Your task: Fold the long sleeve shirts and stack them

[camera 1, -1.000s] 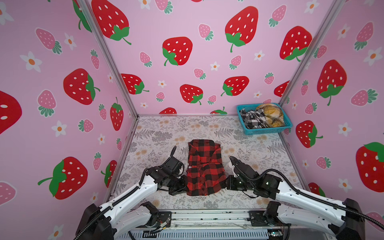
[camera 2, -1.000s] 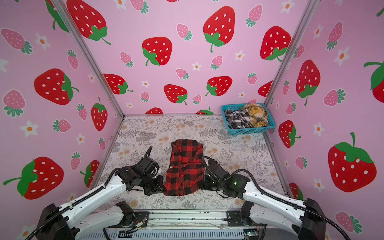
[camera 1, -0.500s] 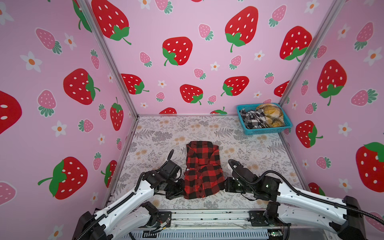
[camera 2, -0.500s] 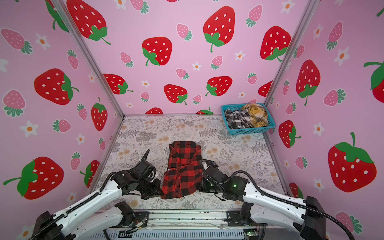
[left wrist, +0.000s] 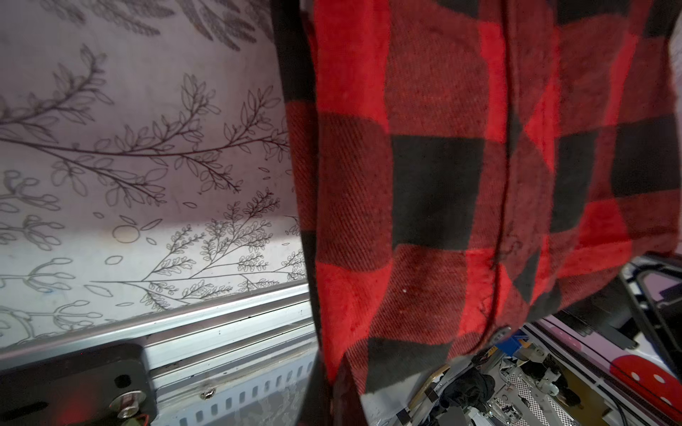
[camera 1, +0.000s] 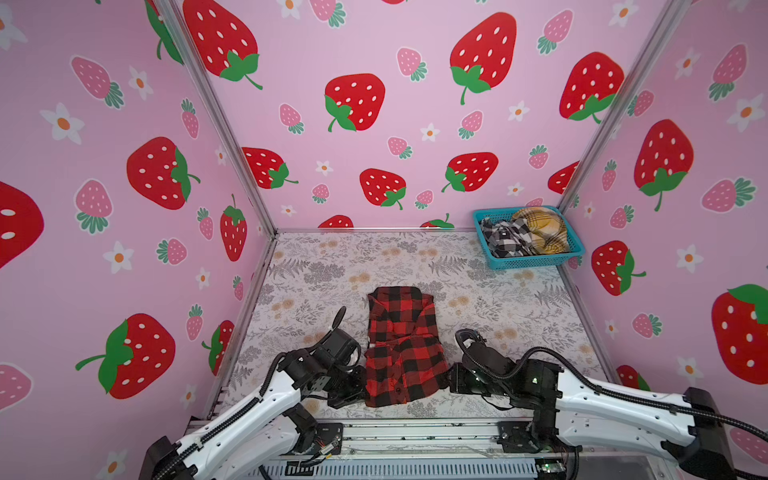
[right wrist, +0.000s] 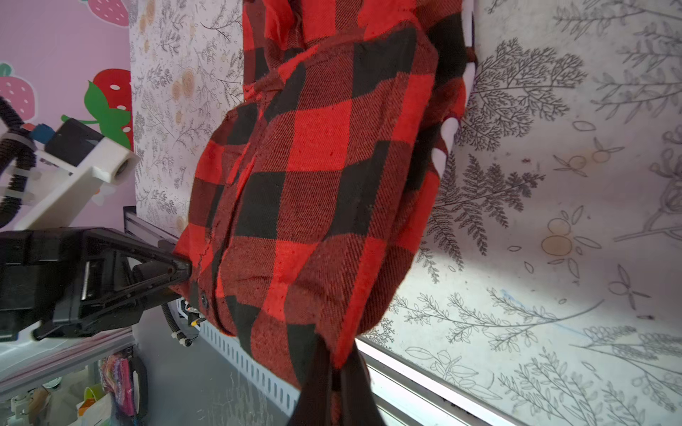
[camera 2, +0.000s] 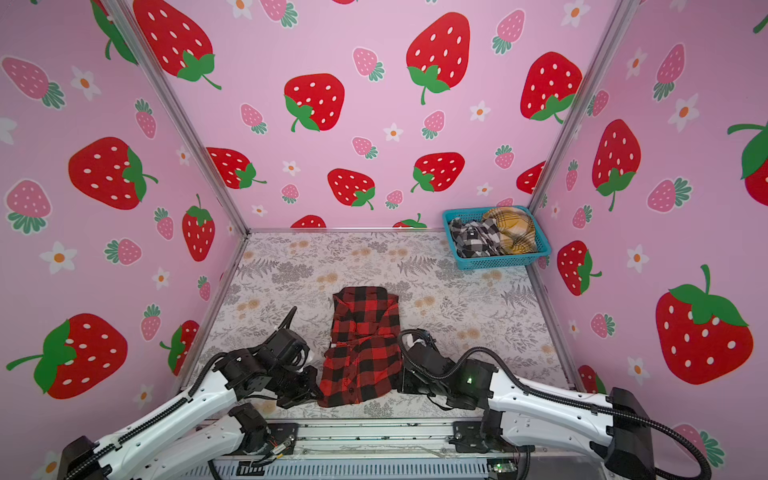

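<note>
Leaf-print bench [camera 1: 519, 316], pink strawberry walls [camera 1: 395, 50] on three sides, teal basket [camera 1: 528, 262] in far right corner. Clamped on the red-and-black shirt [camera 1: 401, 353]: left pincer [camera 1: 360, 386], right pincer [camera 1: 451, 378].

Robot lab booth: strawberry backdrop walls [camera 1: 415, 50], alu frame [camera 1: 249, 183].

Floral table [camera 1: 332, 266]: red shirt [camera 1: 401, 345], basket [camera 1: 536, 262]

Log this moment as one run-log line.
left gripper: shut on red-and-black checked flannel shirt, near edge | right gripper: shut on same shirt | black-and-white checked shirt, mustard-yellow plaid shirt: in teal plastic basket
</note>
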{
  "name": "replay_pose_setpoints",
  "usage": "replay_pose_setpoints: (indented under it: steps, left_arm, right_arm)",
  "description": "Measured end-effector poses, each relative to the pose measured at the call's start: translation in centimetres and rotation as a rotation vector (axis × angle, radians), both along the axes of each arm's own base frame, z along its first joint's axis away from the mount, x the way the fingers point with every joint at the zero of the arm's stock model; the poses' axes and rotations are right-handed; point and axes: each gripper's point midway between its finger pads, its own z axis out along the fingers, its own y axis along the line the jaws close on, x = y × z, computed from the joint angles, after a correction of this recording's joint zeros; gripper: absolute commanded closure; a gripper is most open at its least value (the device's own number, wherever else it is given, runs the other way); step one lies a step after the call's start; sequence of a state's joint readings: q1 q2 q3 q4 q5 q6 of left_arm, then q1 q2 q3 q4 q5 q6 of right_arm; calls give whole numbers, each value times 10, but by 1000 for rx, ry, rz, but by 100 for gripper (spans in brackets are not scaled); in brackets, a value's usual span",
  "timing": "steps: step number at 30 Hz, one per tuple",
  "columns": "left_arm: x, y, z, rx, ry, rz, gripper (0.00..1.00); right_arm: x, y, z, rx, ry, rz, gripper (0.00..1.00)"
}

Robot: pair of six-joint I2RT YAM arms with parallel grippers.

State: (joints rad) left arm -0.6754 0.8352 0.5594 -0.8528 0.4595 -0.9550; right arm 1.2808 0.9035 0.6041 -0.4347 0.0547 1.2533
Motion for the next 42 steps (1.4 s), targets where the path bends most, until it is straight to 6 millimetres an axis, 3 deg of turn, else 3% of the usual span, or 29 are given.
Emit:
replay_pose_setpoints:
  steps: [4, 12, 23, 42]
  left_arm:
    - [-3, 1, -2, 14, 16, -4, 100]
    - [-19, 4, -12, 35, 41, -37, 100]
    - [-19, 5, -14, 52, 48, -32, 100]
    - [-10, 1, 7, 48, 13, -45, 100]
  right_arm:
    - [-3, -1, 4, 20, -6, -4, 98]
    - [-19, -7, -14, -8, 28, 5, 97]
    - [-17, -5, -12, 8, 34, -16, 96]
    - [-13, -9, -10, 25, 22, -54, 93]
